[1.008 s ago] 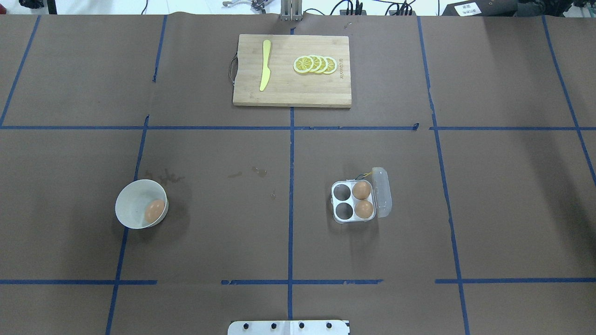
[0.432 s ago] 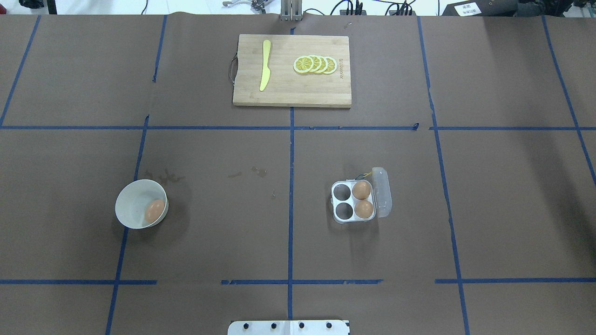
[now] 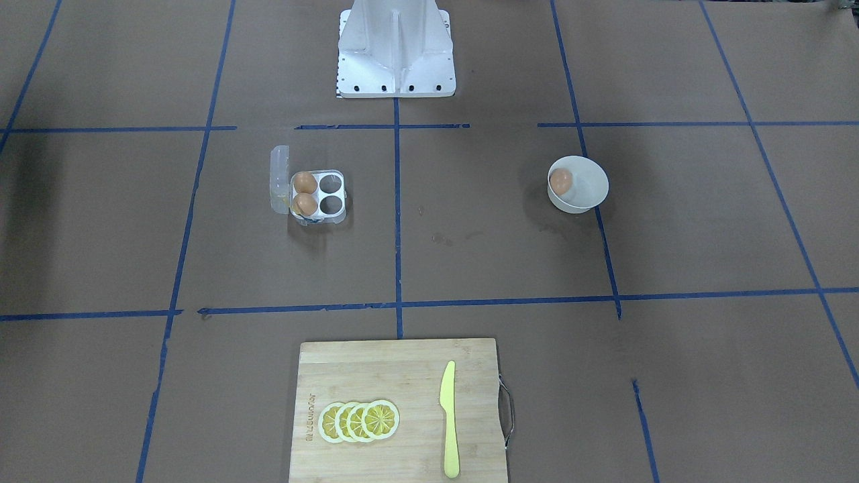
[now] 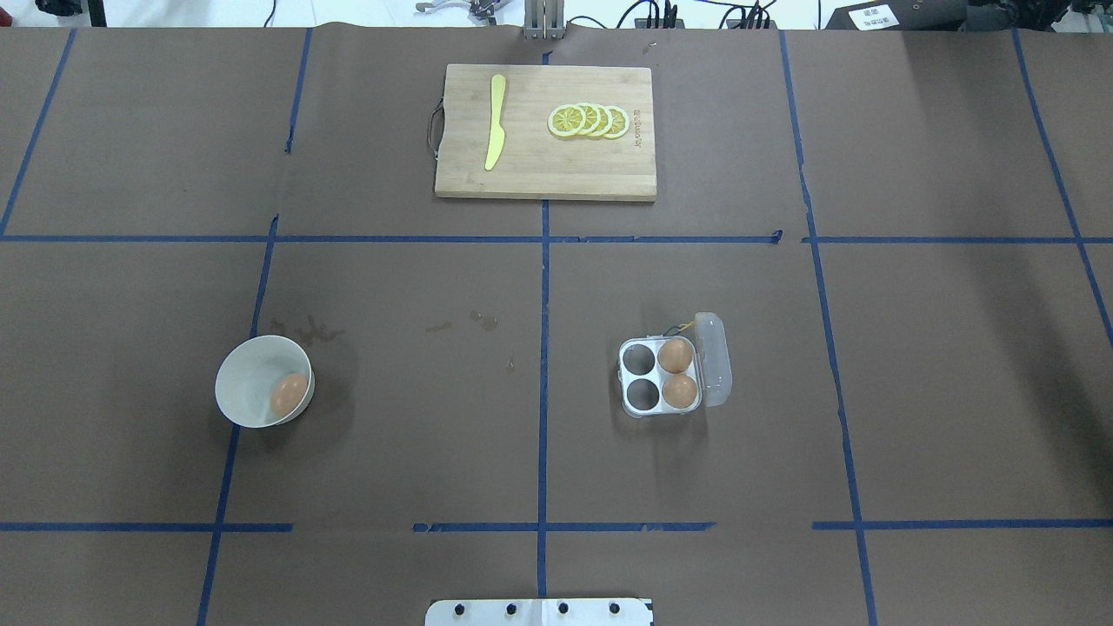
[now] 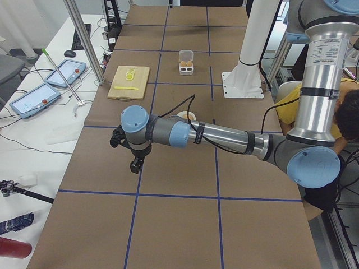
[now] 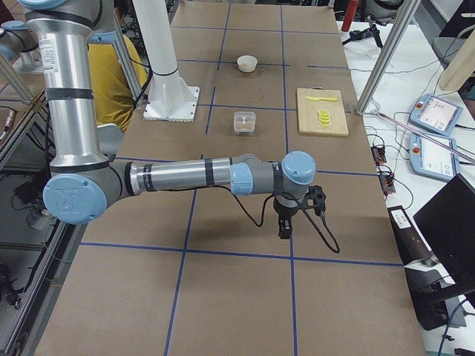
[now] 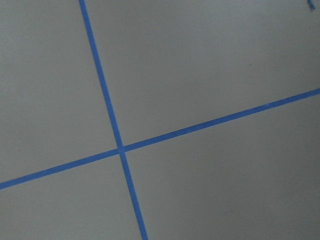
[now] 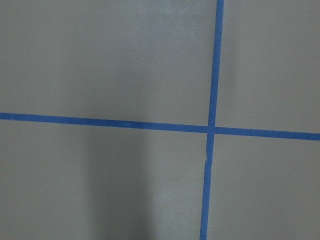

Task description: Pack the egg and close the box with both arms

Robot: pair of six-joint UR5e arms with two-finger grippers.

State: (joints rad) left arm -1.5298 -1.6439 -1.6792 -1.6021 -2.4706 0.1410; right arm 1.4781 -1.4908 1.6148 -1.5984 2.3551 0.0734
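Seen from overhead, no change from a second ago: egg [image 4: 289, 394], box [image 4: 658, 376], white bowl [image 4: 246, 378] and cutting board [image 4: 539, 169] all in the same places. Egg resting inside the bowl against its 4 o'clock wall, at 8 o'clock from the middle of the tabletop [image 4: 417, 287]. Box at 4 o'clock from the middle, well apart from the bowl, clear lid swung open on its 3 o'clock side. Two more eggs [image 4: 675, 356] seated in the cups beside the lid, with the two 9 o'clock cups unfilled. Board at 12 o'clock near the far edge, carrying a yellow knife [image 4: 496, 122] and a fanned row of lemon slices [image 4: 589, 120].

Wide stretch of brown paper between bowl and box, crossed only by blue tape lines [image 4: 543, 287]. More paper squares running out to both ends of the tabletop.

Left arm [image 5: 224, 134] stretched low and flat over the left end, right arm [image 6: 178, 176] likewise over the right end — each with jaws pointing down above the paper, far from egg and box. Open or closed: impossible to tell, with the jaws visible only in the side views. Wrist cameras filled with paper and a single tape crossing apiece.

Small dark lettering along the board's 3 o'clock edge — too small to read.
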